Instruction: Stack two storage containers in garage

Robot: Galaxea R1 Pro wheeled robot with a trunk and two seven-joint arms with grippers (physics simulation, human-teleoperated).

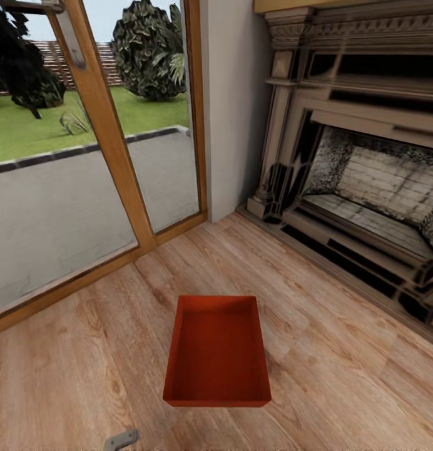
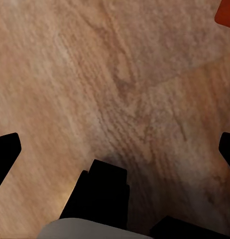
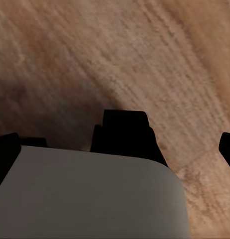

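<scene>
One red-orange storage container (image 1: 217, 354) sits open and empty on the light wood plank floor of the living room, just ahead of me and centred. A corner of the container (image 2: 225, 14) shows in the left wrist view. My left gripper (image 2: 115, 149) hangs open over bare planks, its dark fingertips (image 2: 6, 149) spread wide. My right gripper (image 3: 115, 147) is open too, above the wood floor, with nothing between its fingers (image 3: 227, 147). The garage is out of view.
A brick fireplace (image 1: 373, 181) with a dark wood surround stands on the right, and its hearth edge runs along the floor. A glass door with a wooden frame (image 1: 110, 134) fills the left, with patio and lawn beyond. A grey part of my left arm (image 1: 121, 440) shows at the bottom edge.
</scene>
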